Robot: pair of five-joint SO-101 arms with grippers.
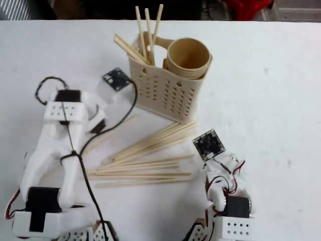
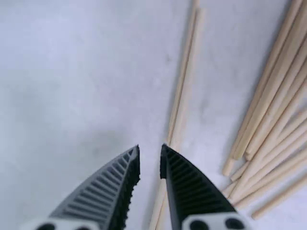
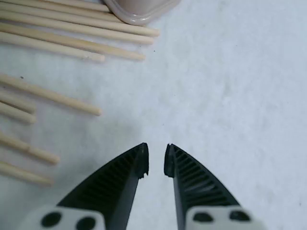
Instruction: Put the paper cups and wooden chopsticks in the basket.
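The beige perforated basket (image 1: 168,93) stands at the table's far middle, with stacked paper cups (image 1: 188,57) and several wooden chopsticks (image 1: 148,30) upright in it. Several more loose chopsticks (image 1: 145,160) lie fanned on the table in front of it. My left gripper (image 2: 150,152) hovers low over the left end of that pile, a narrow gap between its fingers and nothing in it; a pair of chopsticks (image 2: 181,91) runs under one finger. By the pile's right end my right gripper (image 3: 156,160) also stands narrowly open and empty, close to the basket's corner (image 3: 139,12).
The left arm (image 1: 60,150) and its black cable (image 1: 100,135) take up the table's left side. The right arm (image 1: 225,201) sits folded at the front edge. The white table (image 1: 271,100) stretches bare to the right of the basket.
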